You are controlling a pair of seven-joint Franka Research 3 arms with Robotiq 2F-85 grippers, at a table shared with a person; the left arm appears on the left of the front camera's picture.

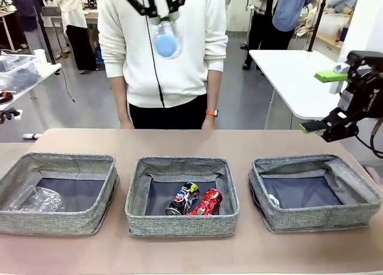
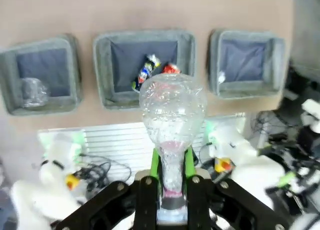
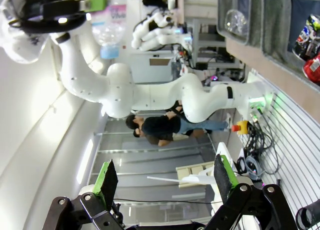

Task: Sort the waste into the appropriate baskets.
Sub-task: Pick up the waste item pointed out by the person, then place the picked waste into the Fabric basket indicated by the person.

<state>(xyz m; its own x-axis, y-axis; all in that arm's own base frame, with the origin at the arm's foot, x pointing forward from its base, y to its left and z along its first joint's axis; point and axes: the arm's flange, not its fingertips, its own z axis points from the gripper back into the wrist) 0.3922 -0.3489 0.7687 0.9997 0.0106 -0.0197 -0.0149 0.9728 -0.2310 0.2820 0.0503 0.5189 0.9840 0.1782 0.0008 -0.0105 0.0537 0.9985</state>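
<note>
We see the left gripper [image 1: 160, 14] at the top middle of the front view, high above the table [image 1: 191, 140] and in front of the person [image 1: 161, 53] in white who stands at the far side. Its jaws point down and pinch a clear bottle [image 1: 166, 40] around its middle, the blue cap toward the front camera. In the left wrist view the same gripper [image 2: 172, 182] looks straight down: the green pads [image 2: 155, 165] press the bottle [image 2: 171, 115] on both sides, and its rounded base hangs over the middle basket's near rim.

The right gripper [image 1: 322, 101] sits at the right edge of the front view, raised above the table's right end, tilted so one green fingertip stands above the other. Its jaws are spread wide with nothing between them; the right wrist view shows that gripper [image 3: 165, 177] aimed out at the room, toward the left arm [image 3: 150, 89].

Three grey baskets lie in a row on the table. The left basket [image 1: 15, 173] holds a clear crumpled bottle [image 1: 37, 200]. The middle basket [image 1: 139, 185] holds a dark can [image 1: 182, 198] and a red can [image 1: 207, 202], touching side by side. The right basket [image 1: 359, 185] has a small white wad [image 1: 273, 200] in its near left corner.
</note>
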